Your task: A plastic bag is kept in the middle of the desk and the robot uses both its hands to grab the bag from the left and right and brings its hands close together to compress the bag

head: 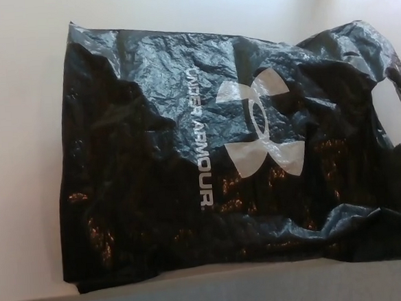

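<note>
A black, crinkled plastic bag [187,158] lies flat on the pale desk [20,135] and fills most of the head view. It carries a white logo and white lettering near its middle. Its cut-out handle hole [390,113] is at the right edge of the picture. The bag's near edge reaches almost to the desk's front edge. Neither of my hands shows.
The desk's front edge [196,280] runs along the bottom of the picture, with grey floor below it. Bare desk surface shows to the left of the bag and behind it.
</note>
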Motion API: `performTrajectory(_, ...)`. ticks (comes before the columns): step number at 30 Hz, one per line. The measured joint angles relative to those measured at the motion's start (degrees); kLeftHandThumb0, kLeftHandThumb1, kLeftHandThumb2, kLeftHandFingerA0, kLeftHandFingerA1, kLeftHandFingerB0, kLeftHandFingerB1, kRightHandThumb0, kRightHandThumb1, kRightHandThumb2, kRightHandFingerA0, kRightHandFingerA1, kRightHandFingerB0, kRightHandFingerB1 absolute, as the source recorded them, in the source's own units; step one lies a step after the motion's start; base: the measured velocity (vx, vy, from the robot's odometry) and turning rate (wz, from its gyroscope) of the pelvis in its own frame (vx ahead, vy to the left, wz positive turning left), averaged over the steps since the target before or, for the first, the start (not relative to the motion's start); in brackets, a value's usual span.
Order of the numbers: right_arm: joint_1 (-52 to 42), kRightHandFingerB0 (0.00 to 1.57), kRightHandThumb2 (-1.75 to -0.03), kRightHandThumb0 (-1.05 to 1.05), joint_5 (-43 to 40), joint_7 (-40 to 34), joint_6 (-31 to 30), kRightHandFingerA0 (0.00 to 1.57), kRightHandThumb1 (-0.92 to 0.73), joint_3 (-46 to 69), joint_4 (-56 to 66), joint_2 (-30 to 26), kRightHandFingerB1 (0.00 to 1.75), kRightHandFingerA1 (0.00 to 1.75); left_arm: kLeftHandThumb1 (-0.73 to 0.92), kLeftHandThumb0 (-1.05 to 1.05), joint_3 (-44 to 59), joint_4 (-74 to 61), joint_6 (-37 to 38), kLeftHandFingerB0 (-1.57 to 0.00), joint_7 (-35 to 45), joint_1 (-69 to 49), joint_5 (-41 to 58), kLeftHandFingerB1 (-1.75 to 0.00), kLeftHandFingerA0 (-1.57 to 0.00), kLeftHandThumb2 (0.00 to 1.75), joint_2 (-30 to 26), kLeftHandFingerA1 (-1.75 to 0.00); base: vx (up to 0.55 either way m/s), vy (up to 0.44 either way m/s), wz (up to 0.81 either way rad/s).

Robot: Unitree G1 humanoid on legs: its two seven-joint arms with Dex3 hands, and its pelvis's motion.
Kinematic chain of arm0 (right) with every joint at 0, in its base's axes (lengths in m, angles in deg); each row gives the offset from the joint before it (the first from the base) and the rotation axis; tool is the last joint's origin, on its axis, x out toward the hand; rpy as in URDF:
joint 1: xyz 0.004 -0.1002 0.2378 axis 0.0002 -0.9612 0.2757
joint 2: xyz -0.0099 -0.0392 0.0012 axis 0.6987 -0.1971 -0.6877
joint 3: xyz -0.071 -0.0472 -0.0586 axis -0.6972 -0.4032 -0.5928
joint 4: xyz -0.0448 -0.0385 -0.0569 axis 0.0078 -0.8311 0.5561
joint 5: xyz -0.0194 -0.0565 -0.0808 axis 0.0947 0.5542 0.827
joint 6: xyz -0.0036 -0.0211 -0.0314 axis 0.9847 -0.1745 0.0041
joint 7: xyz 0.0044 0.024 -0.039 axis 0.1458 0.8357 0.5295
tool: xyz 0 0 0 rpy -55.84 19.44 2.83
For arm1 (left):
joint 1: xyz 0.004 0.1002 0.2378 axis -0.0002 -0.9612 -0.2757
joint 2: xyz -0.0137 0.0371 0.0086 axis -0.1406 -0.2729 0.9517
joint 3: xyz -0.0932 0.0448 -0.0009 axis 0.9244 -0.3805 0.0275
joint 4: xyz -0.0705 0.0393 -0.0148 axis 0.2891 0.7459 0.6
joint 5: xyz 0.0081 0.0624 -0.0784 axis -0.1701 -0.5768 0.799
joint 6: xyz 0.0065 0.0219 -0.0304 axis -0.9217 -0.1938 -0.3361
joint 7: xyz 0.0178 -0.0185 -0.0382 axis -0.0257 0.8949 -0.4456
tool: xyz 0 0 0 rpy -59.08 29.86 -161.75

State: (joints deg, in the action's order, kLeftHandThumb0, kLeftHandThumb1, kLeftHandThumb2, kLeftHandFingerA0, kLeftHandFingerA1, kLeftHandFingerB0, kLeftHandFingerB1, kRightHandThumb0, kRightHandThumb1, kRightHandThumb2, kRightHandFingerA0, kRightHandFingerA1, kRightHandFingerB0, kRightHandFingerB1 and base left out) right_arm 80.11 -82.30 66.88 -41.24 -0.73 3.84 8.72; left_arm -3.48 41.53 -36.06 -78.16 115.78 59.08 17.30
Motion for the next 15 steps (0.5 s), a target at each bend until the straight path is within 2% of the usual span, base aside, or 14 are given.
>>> performTrajectory(4,-0.1,0.0,-1.14,-0.35,2.0,-1.8,0.0,0.0,-0.58,-3.1,-7.6,2.8,0.48,0.5,0.92,-0.67,-2.4,9.0,0.0,-0.15,-1.7,0.1,-1.4,-0.32,-0.21,0.81,3.3,-0.4,0.0,0.0,0.0)
performTrajectory(5,-0.1,0.04,-1.06,-0.73,2.5,-2.3,0.0,0.02,-0.71,-3.9,-9.3,3.8,0.42,0.41,0.92,-0.67,-3.0,10.8,0.0,-0.15,-2.1,0.1,-1.8,-0.3,-0.2,0.81,4.4,-0.38,0.0,0.0,0.0)
performTrajectory(6,-0.1,0.1,-1.05,-0.75,2.7,-2.4,0.0,0.02,-0.71,-4.2,-10.2,4.4,0.41,0.39,0.61,-0.32,-3.4,11.7,0.0,0.0,-2.4,0.1,-2.0,-0.48,-0.02,1.17,5.0,-0.49,0.0,0.0,0.0)
performTrajectory(7,-0.1,0.1,-1.05,-0.75,2.8,-2.6,0.0,0.02,-0.71,-4.4,-11.2,5.3,0.41,0.39,0.61,-0.32,-3.7,12.7,0.0,0.0,-2.8,0.2,-2.2,-0.48,-0.02,1.17,5.7,-0.49,0.0,0.0,0.0)
performTrajectory(8,-0.1,0.01,-1.1,-0.35,2.9,-2.6,0.0,0.01,-0.55,-4.4,-11.6,5.8,0.47,0.49,0.92,-0.68,-3.7,13.2,0.0,-0.21,-2.9,0.3,-2.2,-0.31,-0.28,0.74,6.3,-0.41,0.0,0.0,0.0)
performTrajectory(9,-0.1,0.01,-1.1,-0.35,2.9,-2.6,0.0,0.01,-0.55,-4.5,-12.1,6.5,0.47,0.49,0.92,-0.68,-3.8,13.6,0.0,-0.21,-3.0,0.4,-2.2,-0.31,-0.28,0.74,6.8,-0.41,0.0,0.0,0.0)
performTrajectory(10,-0.1,0.13,-1.06,-0.75,3.0,-2.7,0.1,0.0,-0.71,-4.7,-12.6,7.2,0.41,0.4,0.92,-0.69,-4.3,14.1,0.0,-0.14,-3.4,0.4,-2.4,-0.3,-0.21,0.8,7.4,-0.4,0.0,0.0,0.0)
performTrajectory(11,0.0,0.12,-1.06,-0.76,3.1,-2.8,0.1,0.0,-0.72,-5.0,-13.0,7.9,0.4,0.4,0.61,-0.32,-4.6,14.5,0.0,0.0,-3.8,0.6,-2.6,-0.48,-0.01,1.17,8.0,-0.49,0.0,0.0,0.0)
performTrajectory(12,0.0,0.05,-1.08,-0.68,3.2,-2.9,0.1,0.0,-0.72,-5.2,-13.2,8.5,0.39,0.39,0.62,-0.32,-4.9,14.8,0.0,0.0,-4.1,0.7,-2.7,-0.48,-0.02,1.18,8.6,-0.5,0.0,0.0,0.0)
performTrajectory(14,0.3,0.05,-1.08,-0.69,3.6,-3.2,0.3,0.01,-0.72,-6.3,-13.4,10.4,0.38,0.4,0.62,-0.32,-5.2,15.3,0.1,0.0,-4.1,1.2,-2.7,-0.49,-0.03,1.17,10.7,-0.51,0.0,0.0,0.0)
performTrajectory(15,0.4,0.06,-1.06,-0.83,3.9,-3.3,0.3,0.03,-0.76,-6.9,-13.4,11.3,0.38,0.43,0.61,-0.32,-5.2,15.5,0.1,0.0,-4.0,1.3,-2.7,-0.49,-0.02,1.17,11.8,-0.51,0.0,0.0,0.0)
